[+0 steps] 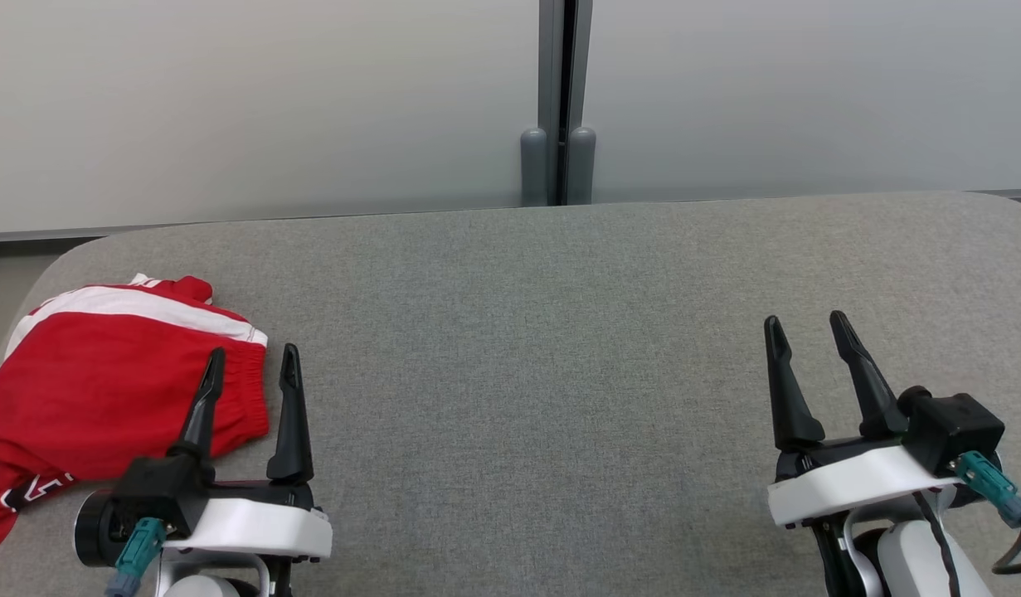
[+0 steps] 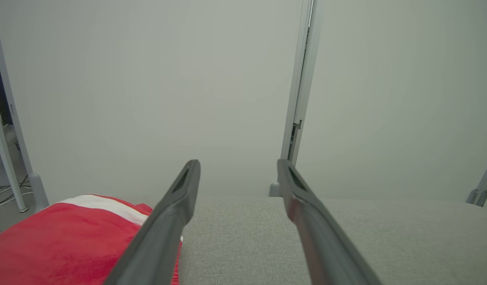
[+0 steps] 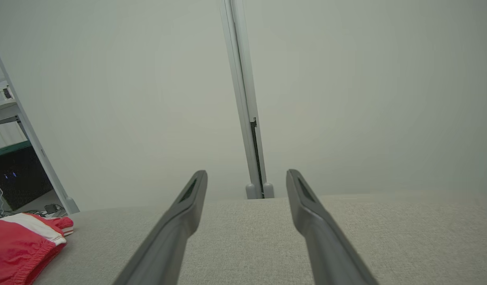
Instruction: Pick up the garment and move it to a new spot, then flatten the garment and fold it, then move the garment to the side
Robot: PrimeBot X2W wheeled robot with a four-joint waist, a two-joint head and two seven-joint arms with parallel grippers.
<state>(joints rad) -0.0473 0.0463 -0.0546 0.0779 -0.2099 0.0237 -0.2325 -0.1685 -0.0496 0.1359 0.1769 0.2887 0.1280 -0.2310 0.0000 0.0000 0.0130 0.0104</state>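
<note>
The garment (image 1: 104, 373) is red with a white stripe and lies folded at the table's left edge; it also shows low left as the garment (image 2: 69, 241) and the garment (image 3: 21, 241) in the wrist views. My left gripper (image 1: 253, 365) hovers open at its right edge, one finger over the red cloth, nothing between the fingers (image 2: 172, 213). My right gripper (image 1: 809, 327) stands open above bare table at the lower right, far from the garment, its fingers (image 3: 310, 213) empty.
The grey fabric-covered table (image 1: 543, 332) stretches wide between the two grippers. Pale partition panels with a grey post (image 1: 558, 99) stand behind its far edge. Shelving and cables (image 3: 6, 174) sit beyond the table's left end.
</note>
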